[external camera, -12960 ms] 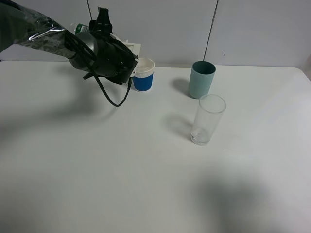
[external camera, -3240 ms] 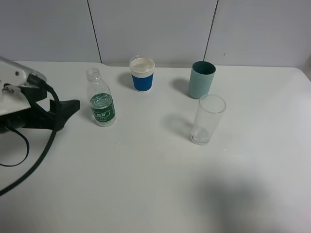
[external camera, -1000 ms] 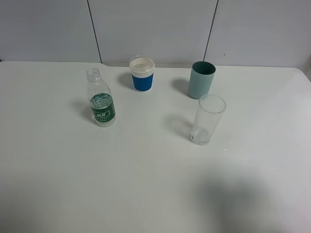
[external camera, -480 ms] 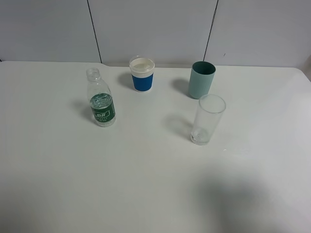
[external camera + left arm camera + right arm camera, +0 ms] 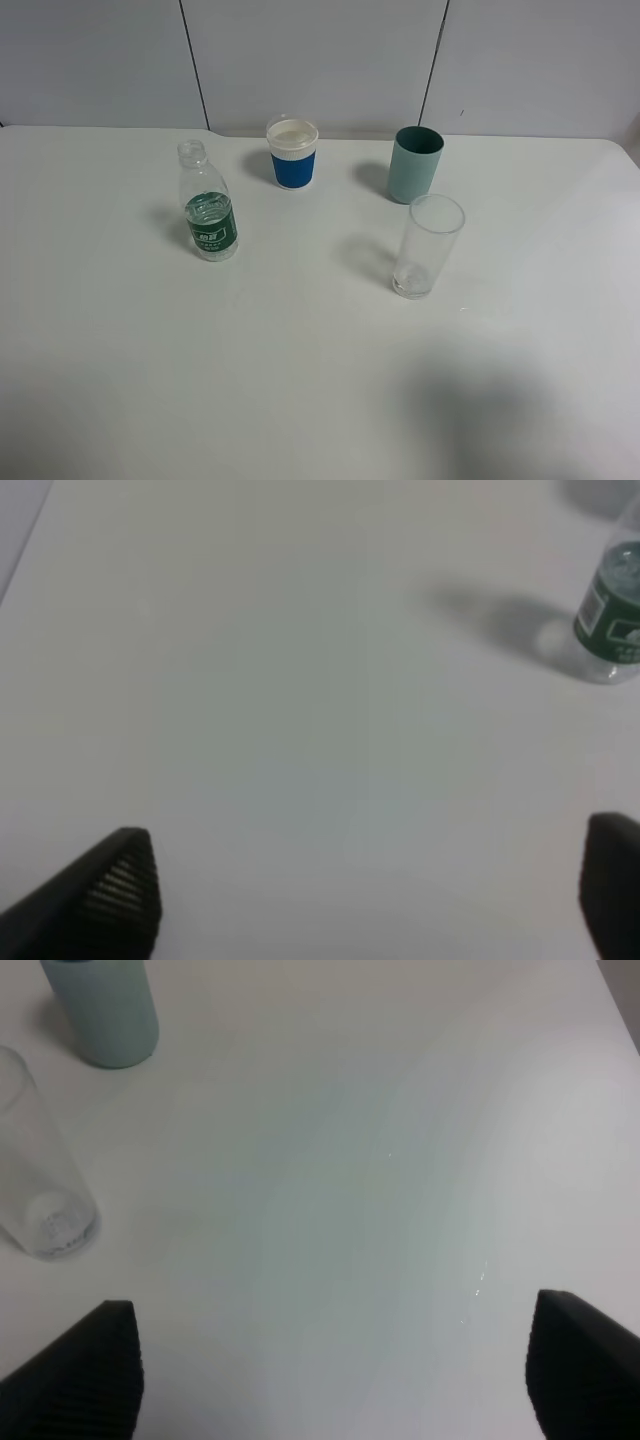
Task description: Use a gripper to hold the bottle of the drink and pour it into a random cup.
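The bottle point(image 5: 208, 208) stands upright and uncapped on the white table point(image 5: 300, 380), left of middle, with its green label facing front. It also shows at the edge of the left wrist view point(image 5: 612, 630). Clear drink shows in it at about label height. The white cup with the blue band point(image 5: 293, 153) stands behind it to the right. Neither arm shows in the exterior view. My left gripper point(image 5: 365, 900) is open and empty, well away from the bottle. My right gripper point(image 5: 330, 1380) is open and empty over bare table.
A teal cup point(image 5: 415, 163) stands at the back right, and shows in the right wrist view point(image 5: 105, 1010). A tall clear glass point(image 5: 428, 247) stands in front of it, and shows in the right wrist view point(image 5: 40, 1165). A grey wall backs the table.
The left gripper held the bottle tilted at the blue-banded cup, then left it standing and withdrew to the left out of the exterior view. Nothing has moved in the last second.
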`<state>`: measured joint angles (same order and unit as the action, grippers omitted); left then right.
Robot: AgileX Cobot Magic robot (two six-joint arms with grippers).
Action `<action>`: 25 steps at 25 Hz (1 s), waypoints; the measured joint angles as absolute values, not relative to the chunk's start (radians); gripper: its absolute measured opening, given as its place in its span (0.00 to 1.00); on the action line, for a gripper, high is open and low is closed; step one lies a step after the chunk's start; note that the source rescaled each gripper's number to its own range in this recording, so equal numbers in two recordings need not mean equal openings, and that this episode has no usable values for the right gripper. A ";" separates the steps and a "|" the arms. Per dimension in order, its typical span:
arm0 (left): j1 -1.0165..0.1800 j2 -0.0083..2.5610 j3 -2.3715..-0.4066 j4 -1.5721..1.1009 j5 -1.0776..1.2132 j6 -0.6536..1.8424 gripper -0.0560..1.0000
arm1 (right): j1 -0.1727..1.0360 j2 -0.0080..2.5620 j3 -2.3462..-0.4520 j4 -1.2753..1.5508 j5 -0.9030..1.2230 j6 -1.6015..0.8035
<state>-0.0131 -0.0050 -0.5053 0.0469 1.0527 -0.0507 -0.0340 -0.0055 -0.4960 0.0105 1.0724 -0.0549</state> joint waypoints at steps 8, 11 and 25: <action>-0.013 -0.005 -0.505 0.047 1.053 -0.050 0.66 | -0.034 -0.006 -0.496 0.011 1.072 -0.055; -0.013 -0.005 -0.505 0.047 1.053 -0.050 0.66 | -0.034 -0.006 -0.496 0.011 1.072 -0.055; -0.013 -0.005 -0.505 0.047 1.053 -0.050 0.66 | -0.034 -0.006 -0.496 0.011 1.072 -0.055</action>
